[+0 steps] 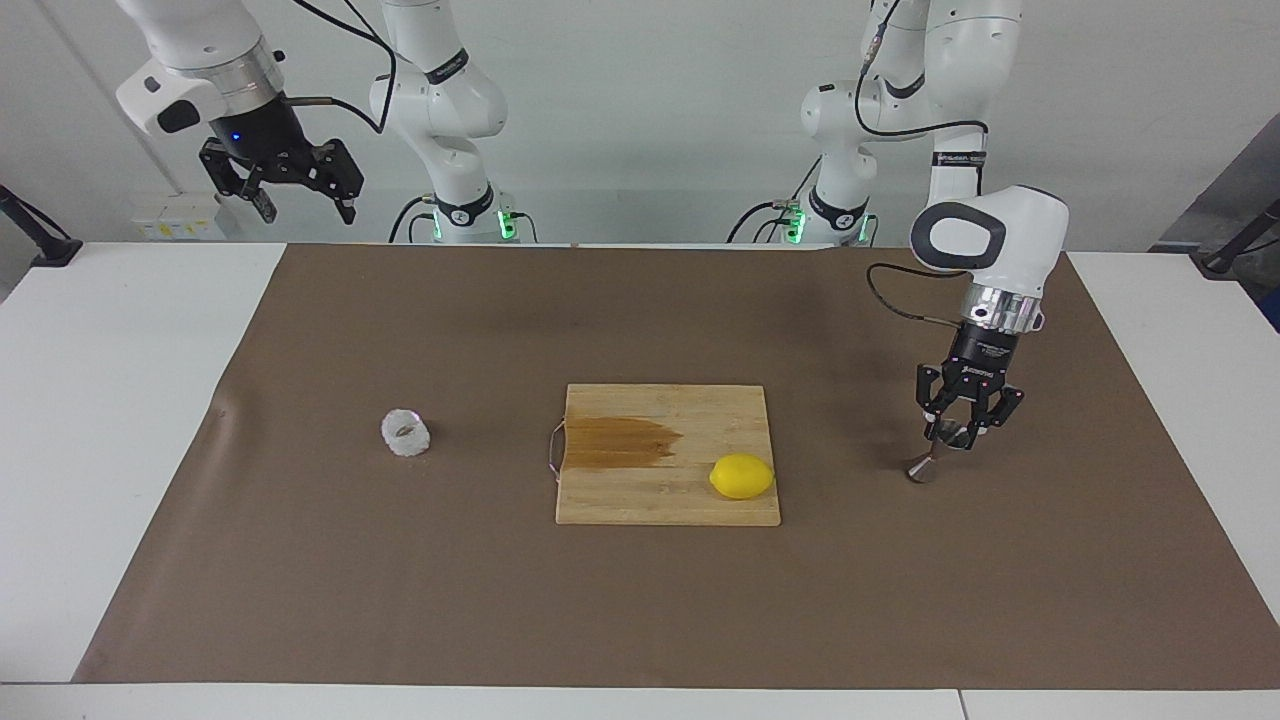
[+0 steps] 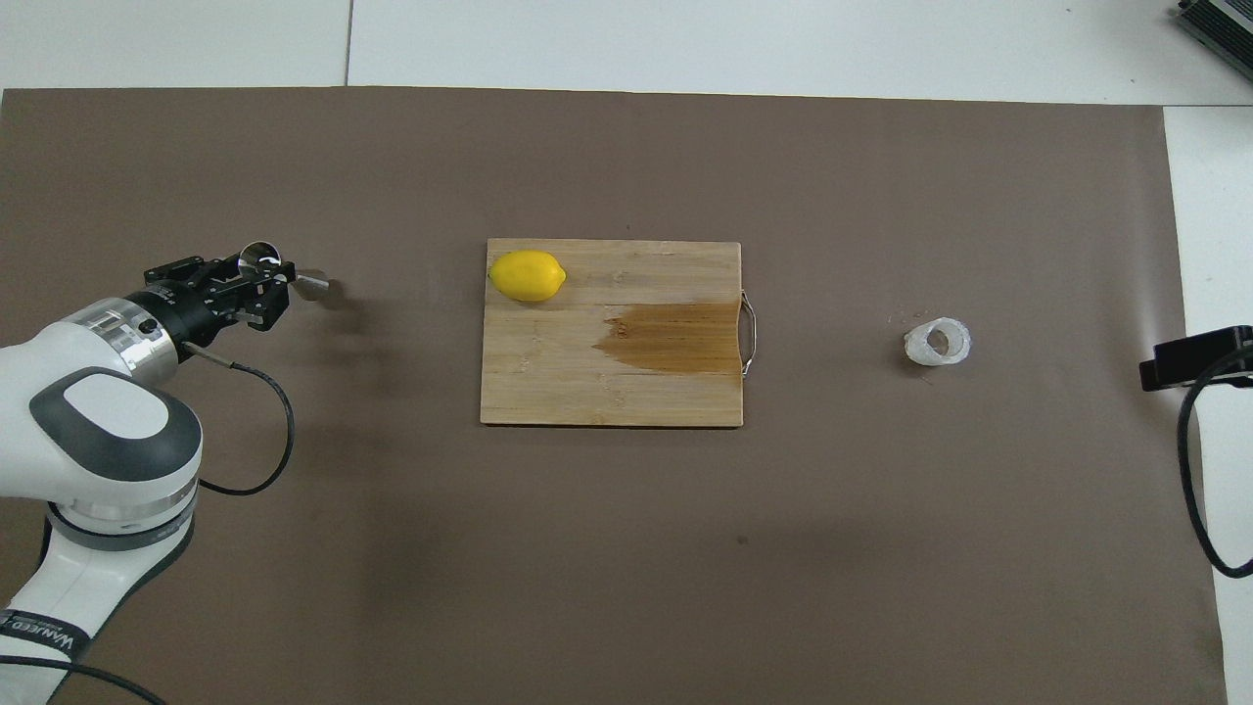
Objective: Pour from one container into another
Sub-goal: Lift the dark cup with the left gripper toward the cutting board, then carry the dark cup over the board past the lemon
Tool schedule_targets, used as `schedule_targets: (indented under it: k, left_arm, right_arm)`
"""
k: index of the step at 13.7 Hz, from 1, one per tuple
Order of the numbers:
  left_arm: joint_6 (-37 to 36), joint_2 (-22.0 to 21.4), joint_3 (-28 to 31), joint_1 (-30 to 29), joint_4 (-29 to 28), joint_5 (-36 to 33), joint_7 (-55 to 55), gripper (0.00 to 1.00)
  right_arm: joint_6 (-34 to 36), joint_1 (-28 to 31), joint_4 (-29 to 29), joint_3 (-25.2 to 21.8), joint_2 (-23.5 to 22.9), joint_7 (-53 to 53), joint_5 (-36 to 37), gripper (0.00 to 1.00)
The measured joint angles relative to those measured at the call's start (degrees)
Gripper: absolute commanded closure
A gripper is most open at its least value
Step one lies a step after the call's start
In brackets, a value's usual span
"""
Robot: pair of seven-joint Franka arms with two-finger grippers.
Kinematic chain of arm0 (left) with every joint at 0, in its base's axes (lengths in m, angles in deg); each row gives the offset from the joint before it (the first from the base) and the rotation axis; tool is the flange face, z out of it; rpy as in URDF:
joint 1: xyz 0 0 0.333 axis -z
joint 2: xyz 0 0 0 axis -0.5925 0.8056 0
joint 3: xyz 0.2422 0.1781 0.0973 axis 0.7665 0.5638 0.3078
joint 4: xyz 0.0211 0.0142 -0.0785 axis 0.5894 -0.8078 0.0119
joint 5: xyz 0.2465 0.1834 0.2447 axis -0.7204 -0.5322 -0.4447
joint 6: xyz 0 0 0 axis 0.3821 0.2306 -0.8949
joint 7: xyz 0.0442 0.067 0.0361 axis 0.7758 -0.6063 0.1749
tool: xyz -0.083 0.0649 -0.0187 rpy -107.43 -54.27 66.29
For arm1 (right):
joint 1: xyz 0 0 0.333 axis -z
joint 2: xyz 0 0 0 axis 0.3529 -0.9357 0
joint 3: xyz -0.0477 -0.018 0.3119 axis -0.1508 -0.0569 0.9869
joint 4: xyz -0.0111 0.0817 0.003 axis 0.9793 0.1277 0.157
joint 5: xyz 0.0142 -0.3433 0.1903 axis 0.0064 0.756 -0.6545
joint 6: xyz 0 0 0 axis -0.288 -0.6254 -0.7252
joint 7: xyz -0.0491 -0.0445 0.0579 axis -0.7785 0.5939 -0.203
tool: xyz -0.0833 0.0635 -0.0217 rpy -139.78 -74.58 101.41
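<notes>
A: Starting at the right arm's end, where's that arm?
B: Waiting. The right end effector (image 1: pixel 300 205) hangs high over the table (image 1: pixel 120 400) edge, fingers spread wide, gripping nothing.

A: And the little frosted cup (image 1: pixel 406 433)?
B: It sits on the brown mat (image 1: pixel 640 600), at about nine o'clock from the cutting board (image 1: pixel 668 500), well apart from it. I think it's upright, though it's hard to be sure.

A: What's on the board?
B: A dark wet-looking stain toward its wire handle, and a lemon (image 1: pixel 742 476) at roughly the four o'clock corner as I face the robots.

A: Then the left arm?
B: The left end effector (image 1: pixel 958 436) is clenched on the steel jigger (image 1: pixel 930 458), at three o'clock from the board. The jigger is tilted, its lower cone low over the mat; whether it touches, I can't tell.
</notes>
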Motion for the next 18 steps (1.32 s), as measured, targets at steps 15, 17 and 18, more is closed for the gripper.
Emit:
schedule_targets:
  k: [15, 17, 18]
  left_arm:
    - [-1.8, -0.5, -2.9, 21.6, 7.6, -2.2, 3.2, 1.00]
    - [-1.8, -0.4, -2.9, 24.8, 7.6, -2.6, 3.2, 1.00]
    - [-1.9, -0.5, -3.0, 25.9, 7.6, -3.7, 3.2, 1.00]
  right_arm:
    - [0.0, 0.0, 0.0, 0.0, 0.0, 0.0, 0.0, 0.00]
    - [0.0, 0.0, 0.0, 0.0, 0.0, 0.0, 0.0, 0.00]
    - [0.0, 0.0, 0.0, 0.0, 0.0, 0.0, 0.0, 0.00]
